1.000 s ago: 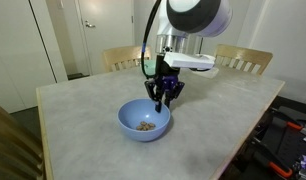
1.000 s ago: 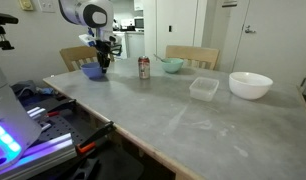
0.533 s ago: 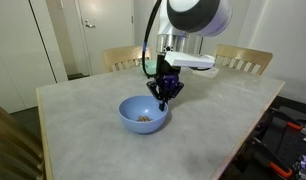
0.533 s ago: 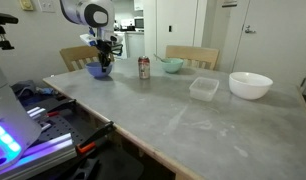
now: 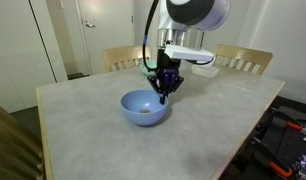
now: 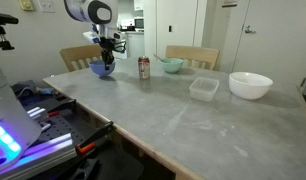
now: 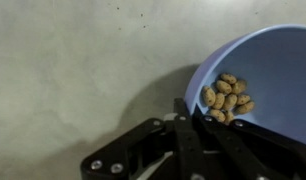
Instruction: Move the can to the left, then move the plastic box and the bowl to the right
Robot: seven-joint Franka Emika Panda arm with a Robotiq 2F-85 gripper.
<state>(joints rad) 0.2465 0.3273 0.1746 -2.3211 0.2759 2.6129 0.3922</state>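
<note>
At the bottom of the wrist view, the gripper [image 7: 191, 122] was seen with its dark fingers [image 7: 183, 145] drawn together on the near rim of the bowl [image 7: 263, 60], the light-blue wall being pinched between them. Small tan pieces of food [image 7: 228, 95] were gathered in the bottom of the bowl, just beyond the fingertips. In an exterior view the arm [image 5: 193, 15] was reached down from above, its wrist turned almost vertical, and the gripper [image 5: 167, 92] was set on the rim of the bowl [image 5: 143, 108] at the side nearer the chairs [image 5: 123, 58]. Whether the bowl was raised off the grey table [image 5: 83, 130] could not be told. Across the table in an exterior view, the plastic box [image 6: 204, 88] was seen lying nearest the camera with a white bowl [image 6: 250, 85] beside it; farther back the can [image 6: 144, 67] was stood upright between the bowl [image 6: 97, 70] and a teal bowl [image 6: 171, 65]. Red markings were shown on the can, but they were too small to be read.
</note>
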